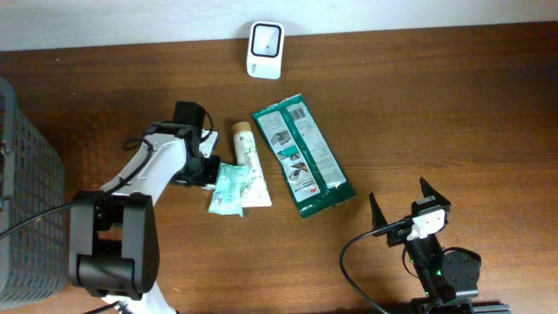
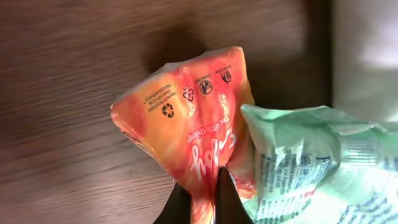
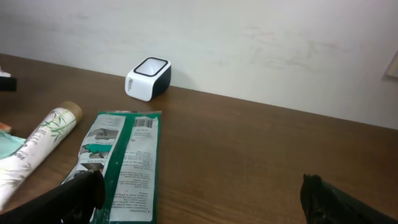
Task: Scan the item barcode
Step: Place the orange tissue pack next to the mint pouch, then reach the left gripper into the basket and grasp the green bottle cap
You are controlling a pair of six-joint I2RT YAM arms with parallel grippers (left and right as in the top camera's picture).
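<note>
My left gripper (image 2: pixel 204 199) is shut on the lower edge of an orange-red packet (image 2: pixel 193 118), which hangs just over the wooden table. In the overhead view this gripper (image 1: pixel 207 169) sits left of a mint-green packet (image 1: pixel 228 189) and hides the orange one. The mint-green packet (image 2: pixel 317 162) touches the orange packet's right side. The white barcode scanner (image 1: pixel 265 50) stands at the table's far edge, also in the right wrist view (image 3: pixel 148 78). My right gripper (image 1: pixel 399 194) rests open and empty at the near right (image 3: pixel 202 186).
A dark green flat pack (image 1: pixel 302 153) lies mid-table, printed side up (image 3: pixel 121 163). A white tube with a tan cap (image 1: pixel 248 163) lies between it and the mint-green packet. A grey mesh basket (image 1: pixel 26 201) stands at the left edge.
</note>
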